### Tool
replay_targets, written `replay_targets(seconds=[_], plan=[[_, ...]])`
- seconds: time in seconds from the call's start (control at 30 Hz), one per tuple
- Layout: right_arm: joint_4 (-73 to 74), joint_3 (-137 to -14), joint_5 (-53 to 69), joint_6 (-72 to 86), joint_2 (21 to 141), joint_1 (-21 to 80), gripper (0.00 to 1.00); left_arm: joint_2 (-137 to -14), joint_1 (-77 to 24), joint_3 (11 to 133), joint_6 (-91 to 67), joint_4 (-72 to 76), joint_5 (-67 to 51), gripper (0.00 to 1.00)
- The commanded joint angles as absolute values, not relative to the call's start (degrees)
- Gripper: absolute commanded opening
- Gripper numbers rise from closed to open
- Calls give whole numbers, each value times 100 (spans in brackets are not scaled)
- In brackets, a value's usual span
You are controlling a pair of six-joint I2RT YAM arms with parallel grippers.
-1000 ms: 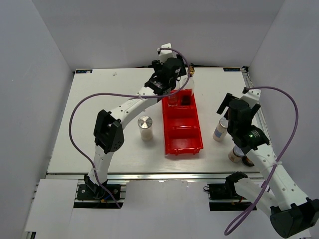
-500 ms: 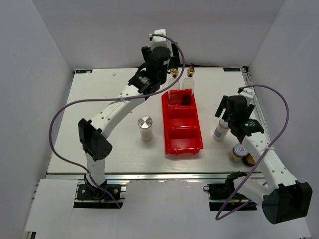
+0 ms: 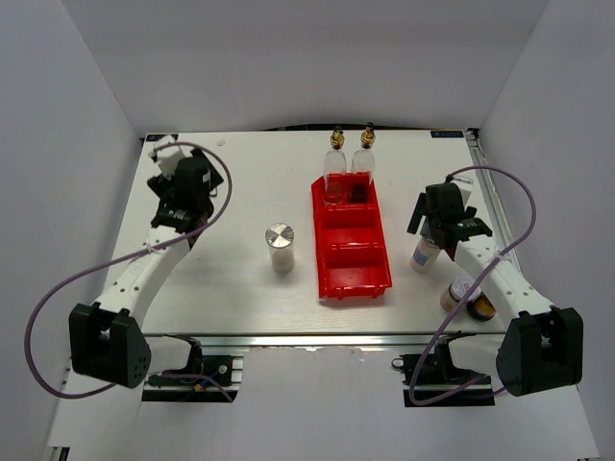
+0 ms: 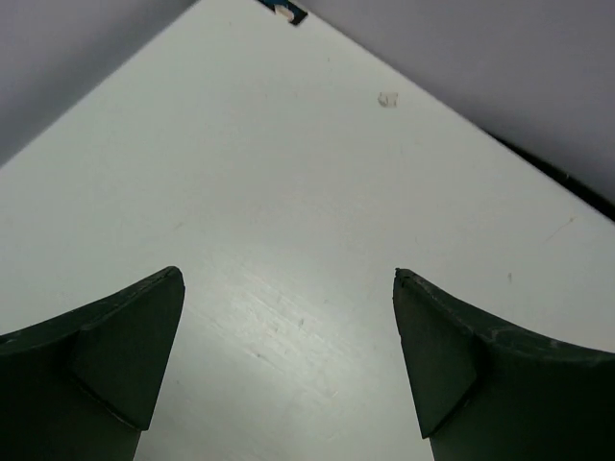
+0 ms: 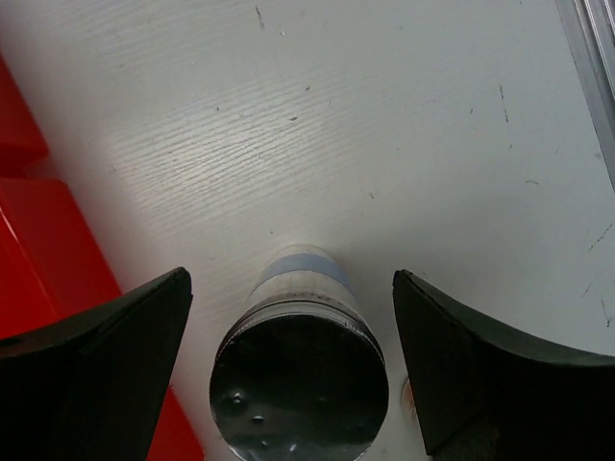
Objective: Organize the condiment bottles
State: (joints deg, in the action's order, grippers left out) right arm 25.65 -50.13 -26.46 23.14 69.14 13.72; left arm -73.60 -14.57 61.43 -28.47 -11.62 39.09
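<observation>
Two gold-capped bottles (image 3: 335,165) are noted standing in the far compartment of the red bin (image 3: 356,288); its other compartments are seen empty. Four items are left on the table (image 3: 231,288): a silver-capped jar (image 3: 280,242) left of the bin, a silver-capped bottle (image 5: 298,384) just right of it, and a white-lidded jar (image 3: 458,291) and a brown jar (image 3: 480,308) nearer the right edge. The right gripper (image 5: 291,279) is held wide open about the silver-capped bottle, untouched. The left gripper (image 4: 288,279) is open and empty, far left. The task is judged under half done.
</observation>
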Motion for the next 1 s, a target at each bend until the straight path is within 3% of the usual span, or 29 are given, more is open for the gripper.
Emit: replay_targets(seconds=[0.0, 0.03, 0.17, 0.4, 0.6, 0.8, 0.97], plan=[[2663, -5177, -2813, 2461, 6952, 1327, 89, -6769, -1503, 5409, -3428, -853, 3665, 98], [2637, -5125, -2786, 2461, 6935, 1327, 85, -6654, -1503, 5310, -3463, -835, 3648, 98], [2681, -5247, -2689, 2373, 6777, 1327, 41, -6609, -1485, 5317, -3428, -1072, 3665, 98], [2593, -6318, -2436, 1609, 6355, 1362, 8, -6495, -1485, 5309, -3331, -1134, 3279, 98], [2216, -7161, -1478, 1003, 6512, 2003, 4, -6381, -1485, 5186, -3173, -993, 2717, 98], [1969, -7610, -1380, 870, 7329, 3048, 4, -6363, -1485, 5124, -3111, -940, 2277, 98], [1776, -7568, -1406, 967, 7848, 3199, 3, -6284, -1485, 5089, -3111, -993, 2066, 98]])
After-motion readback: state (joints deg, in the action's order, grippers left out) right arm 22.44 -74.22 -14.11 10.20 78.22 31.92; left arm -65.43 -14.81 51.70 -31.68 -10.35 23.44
